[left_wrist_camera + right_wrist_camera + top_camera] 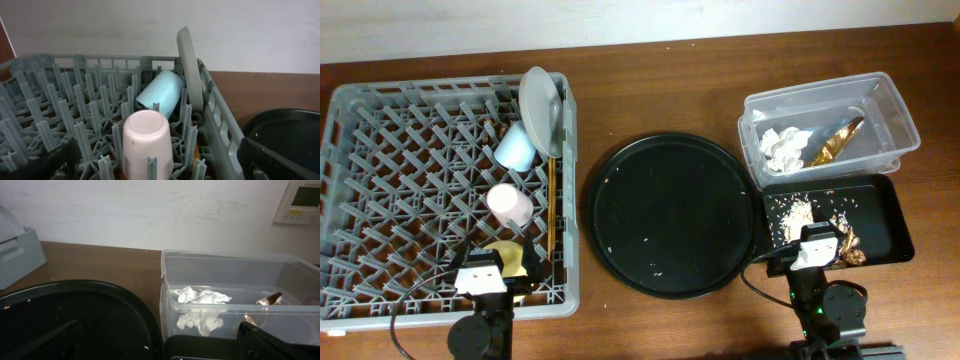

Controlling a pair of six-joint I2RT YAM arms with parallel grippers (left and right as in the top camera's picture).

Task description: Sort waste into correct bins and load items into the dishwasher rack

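Note:
The grey dishwasher rack (380, 150) holds an upright grey-white plate (542, 100), a blue cup (515, 148) on its side, an upside-down pink cup (509, 204), wooden chopsticks (551, 205) and a yellow bowl (508, 252) partly hidden under my left gripper (486, 274). That gripper is open and empty over the rack's front edge, and the pink cup (146, 142) stands just ahead of it. The clear tub (895, 110) holds a white tissue (782, 147) and a foil wrapper (836, 140). The black rectangular tray (880, 205) holds crumbs (792, 211) and a foil scrap (847, 243). My right gripper (817, 248) is open and empty at its front edge.
A large round black tray (670, 213) with a few crumbs lies between the rack and the bins. A wall runs along the table's far edge.

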